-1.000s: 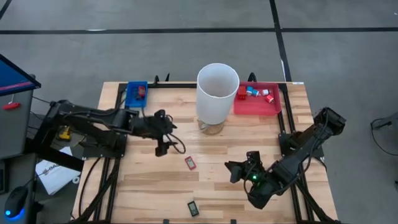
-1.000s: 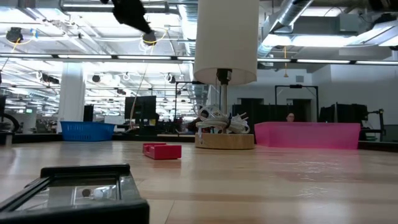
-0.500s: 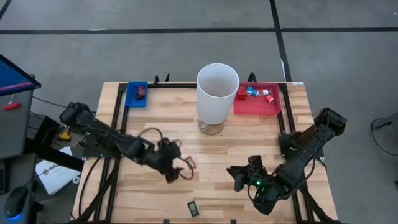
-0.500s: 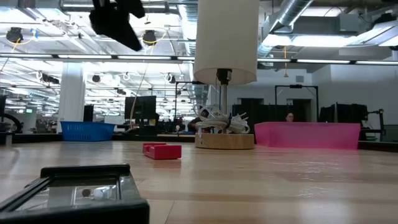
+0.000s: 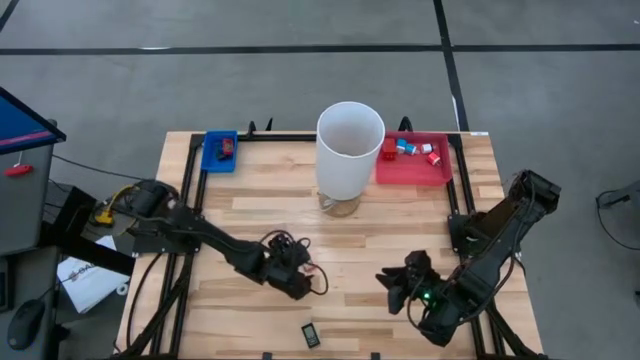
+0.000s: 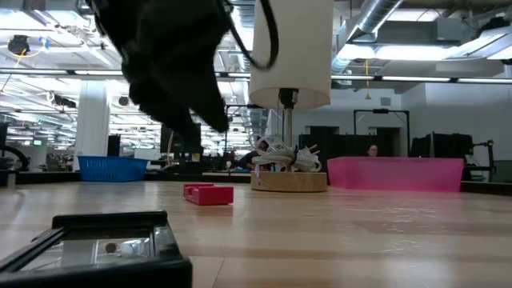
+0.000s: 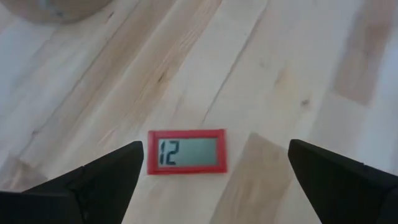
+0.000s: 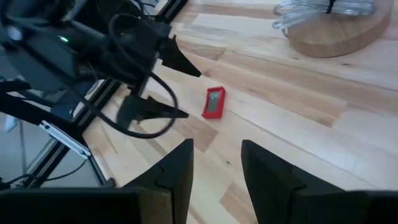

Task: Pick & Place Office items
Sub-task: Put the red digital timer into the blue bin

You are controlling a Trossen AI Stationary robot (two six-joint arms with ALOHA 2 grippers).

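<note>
A flat red item with a small display (image 7: 186,151) lies on the wood, in front of the white cylinder's base. My left gripper (image 7: 214,171) hovers just over it, open, one finger (image 7: 93,180) on each side and not touching it. The right wrist view shows the same red item (image 8: 214,102) just beyond the left gripper (image 8: 193,94). In the high view the left gripper (image 5: 298,278) mostly covers it. A flat black item (image 5: 311,335) lies near the front edge. My right gripper (image 5: 400,288) waits at the front right, open, nothing between its fingers (image 8: 174,177).
The tall white cylinder (image 5: 350,148) stands at the back centre on a wooden base (image 6: 288,181). A blue tray (image 5: 214,156) at the back left holds a red piece. A red tray (image 5: 410,172) at the back right holds several small pieces.
The left arm moved a short way forward to the red item and came down over it, its jaws widening. The right arm shifted only slightly.
</note>
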